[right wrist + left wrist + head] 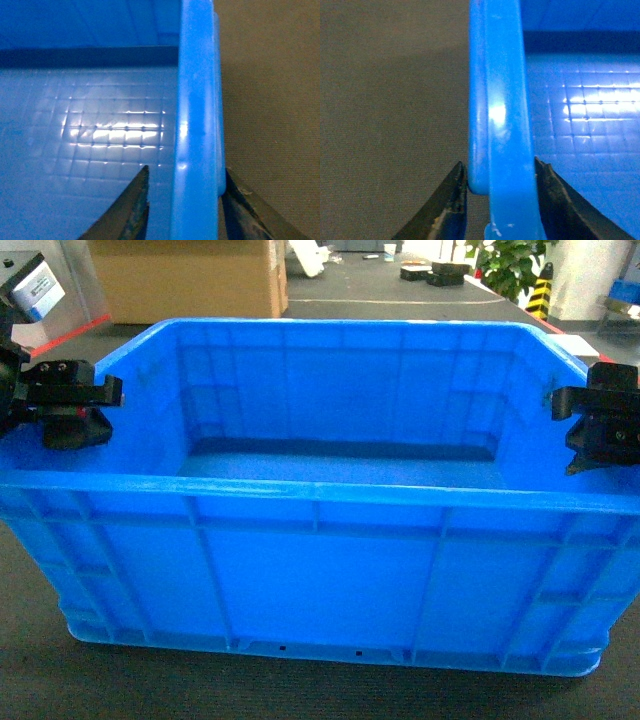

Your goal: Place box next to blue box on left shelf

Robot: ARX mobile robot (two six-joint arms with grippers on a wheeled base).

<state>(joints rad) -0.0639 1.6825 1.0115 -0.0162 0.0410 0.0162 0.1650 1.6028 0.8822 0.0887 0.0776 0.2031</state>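
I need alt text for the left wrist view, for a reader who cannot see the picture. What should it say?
Close view from above of the blue box's thick rim, running top to bottom, with the left gripper straddling it: one dark finger outside, one inside. Grey-brown floor lies to the left; the box's gridded, shiny inner bottom to the right.

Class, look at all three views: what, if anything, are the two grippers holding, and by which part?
Both hold the blue crate by its rim: the left gripper straddles the left end wall's rim, the right gripper the right end's.

Large bright-blue ribbed plastic crate (320,570) sits upright and empty on dark grey carpeted floor (30,680), thick-rimmed, long side facing forward.
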